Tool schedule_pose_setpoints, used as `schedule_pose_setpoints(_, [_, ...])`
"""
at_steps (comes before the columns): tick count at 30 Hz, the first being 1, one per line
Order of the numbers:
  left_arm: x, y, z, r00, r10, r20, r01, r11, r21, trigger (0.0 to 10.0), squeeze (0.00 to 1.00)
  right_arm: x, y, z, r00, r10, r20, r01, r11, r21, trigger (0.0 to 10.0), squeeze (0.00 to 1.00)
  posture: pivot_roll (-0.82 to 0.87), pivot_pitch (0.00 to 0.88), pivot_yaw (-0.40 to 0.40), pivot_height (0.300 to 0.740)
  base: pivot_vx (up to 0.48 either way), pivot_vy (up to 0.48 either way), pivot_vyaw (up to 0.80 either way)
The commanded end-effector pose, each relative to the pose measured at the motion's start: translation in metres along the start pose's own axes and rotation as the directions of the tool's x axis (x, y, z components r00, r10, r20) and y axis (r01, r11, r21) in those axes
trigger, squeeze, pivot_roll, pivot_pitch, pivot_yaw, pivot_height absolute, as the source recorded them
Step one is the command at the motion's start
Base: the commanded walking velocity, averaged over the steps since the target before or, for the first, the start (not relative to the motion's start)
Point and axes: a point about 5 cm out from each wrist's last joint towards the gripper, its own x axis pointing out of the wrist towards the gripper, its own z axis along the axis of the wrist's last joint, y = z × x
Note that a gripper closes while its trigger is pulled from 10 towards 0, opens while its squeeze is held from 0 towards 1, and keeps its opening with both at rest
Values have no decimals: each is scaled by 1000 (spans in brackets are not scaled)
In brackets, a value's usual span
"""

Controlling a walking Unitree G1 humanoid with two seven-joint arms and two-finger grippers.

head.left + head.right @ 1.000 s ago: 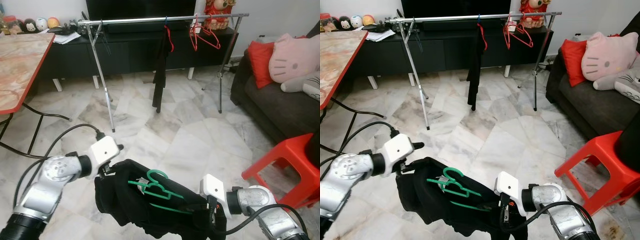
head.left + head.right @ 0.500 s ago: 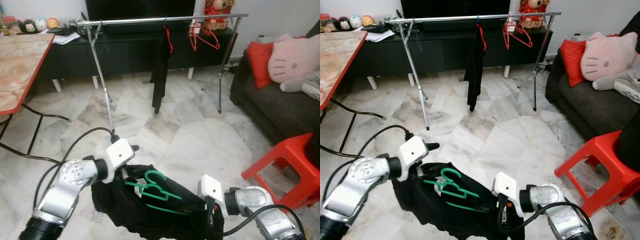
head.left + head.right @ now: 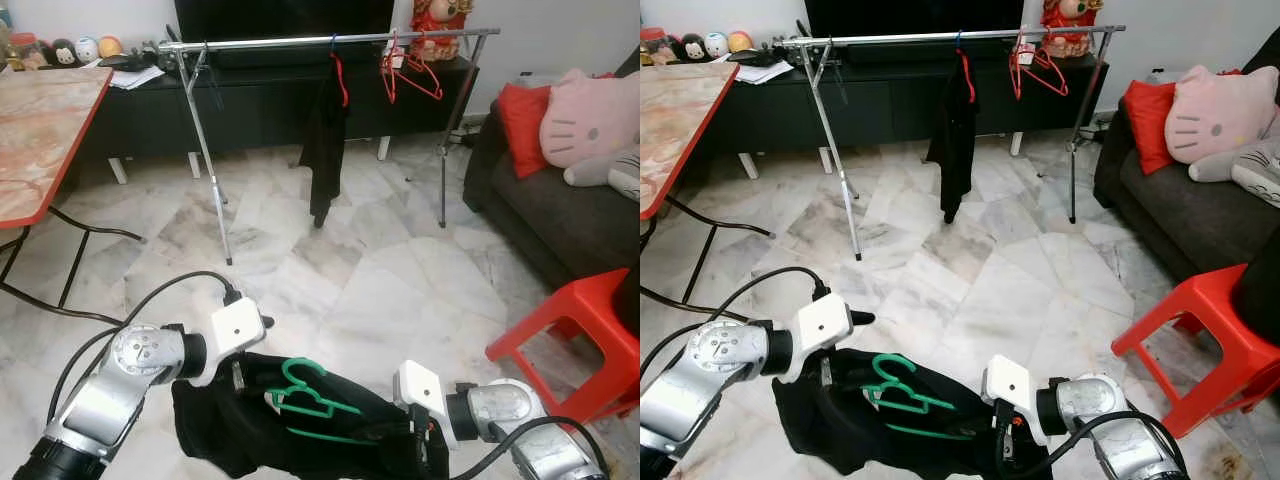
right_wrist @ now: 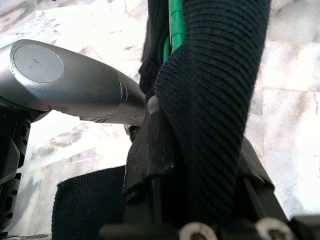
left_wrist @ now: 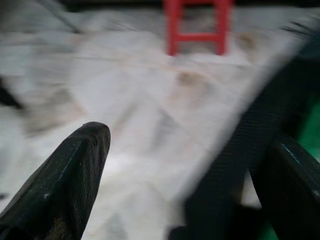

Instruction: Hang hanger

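Note:
A green hanger lies on a bunched black garment that is held low in front of me. My right gripper is shut on the garment's knit cloth, with the hanger's green wire running through the same fold. My left gripper is at the garment's left edge. Its fingers stand wide apart, and the cloth lies against one of them. Across the room stands a metal clothes rack.
On the rack hang a black garment on a red hanger and spare red hangers. A red stool and a dark sofa are on the right. A red-edged table stands on the left, with marble floor between.
My left arm has swung right toward the garment and then dropped a little. The garment and hanger now sit lower in view. My right gripper keeps its hold.

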Motion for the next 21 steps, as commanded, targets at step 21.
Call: schedule_pose_setpoints(21, [-65, 28, 3, 992, 28, 126, -2, 979, -203, 10000, 0, -4, -2, 4, 1000, 1, 22, -1, 1000, -19, 0, 0, 18, 10, -40, 740, 0, 0, 0])
